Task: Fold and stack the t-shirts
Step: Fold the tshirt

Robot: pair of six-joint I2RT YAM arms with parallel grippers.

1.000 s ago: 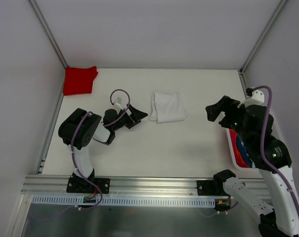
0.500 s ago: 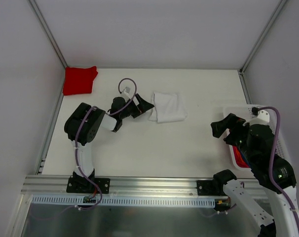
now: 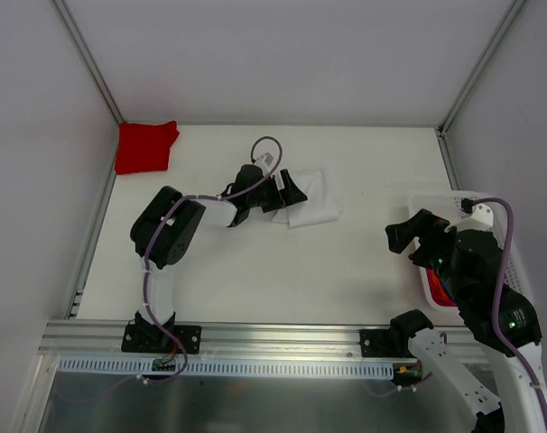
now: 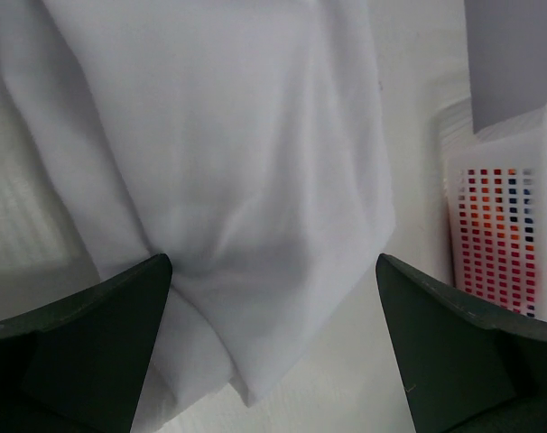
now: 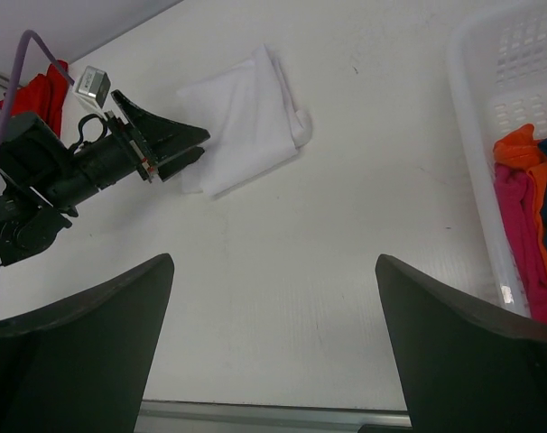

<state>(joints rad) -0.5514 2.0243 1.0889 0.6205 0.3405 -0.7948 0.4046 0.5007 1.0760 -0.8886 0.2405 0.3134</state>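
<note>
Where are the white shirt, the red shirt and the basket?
White shirt (image 3: pixel 314 194): top view, middle of the folded cloth.
Red shirt (image 3: pixel 145 146): top view, middle of the cloth.
Basket (image 5: pixel 540 54): right wrist view, on its bare white mesh.

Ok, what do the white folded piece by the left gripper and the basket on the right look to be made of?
White t-shirt: soft matte cloth, probably a cotton knit; it lies in rounded folds with gentle creases. Basket: stiff white plastic, faintly glossy; its wall is a regular grid of small holes, with coloured clothes showing through.
</note>
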